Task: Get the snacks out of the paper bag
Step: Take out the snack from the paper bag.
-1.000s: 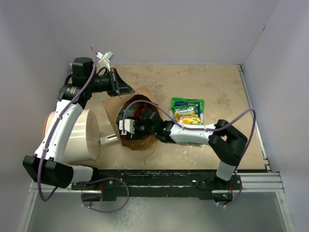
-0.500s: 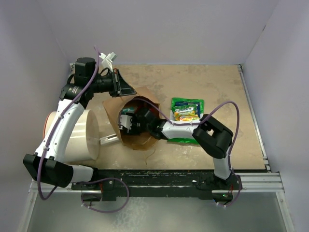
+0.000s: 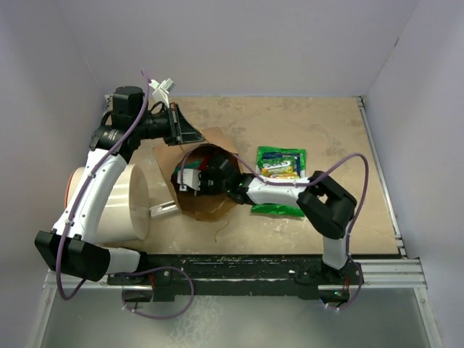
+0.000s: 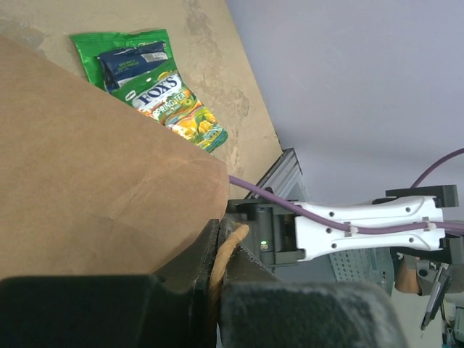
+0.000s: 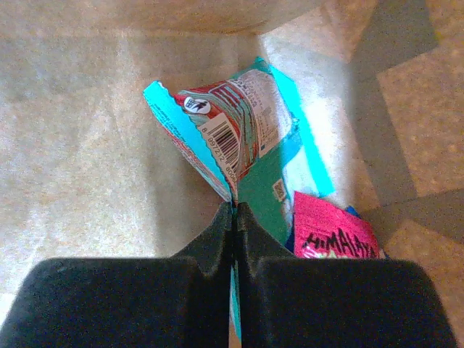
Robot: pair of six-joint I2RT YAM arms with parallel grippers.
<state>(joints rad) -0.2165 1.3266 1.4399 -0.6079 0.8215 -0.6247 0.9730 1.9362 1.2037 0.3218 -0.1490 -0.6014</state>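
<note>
The brown paper bag (image 3: 206,209) lies open on the table. My left gripper (image 3: 194,135) is at the bag's far edge, and in the left wrist view it (image 4: 217,233) is shut on the twisted paper handle (image 4: 222,255) beside the bag's side (image 4: 87,159). My right gripper (image 3: 194,176) reaches inside the bag. In its wrist view it (image 5: 233,210) is shut on the edge of a teal packet (image 5: 243,138). A red packet (image 5: 330,233) lies just right of it on the bag's floor (image 5: 87,145). A large green packet (image 3: 281,165) lies outside, right of the bag.
A large white cylinder (image 3: 119,203) lies on its side left of the bag, under the left arm. A small white-grey bar (image 3: 165,209) sits between the cylinder and the bag. The right arm's forearm (image 3: 279,194) crosses the green packet's near end.
My right gripper has pushed farther into the bag and closed on the teal packet. The left gripper has kept its hold on the handle.
</note>
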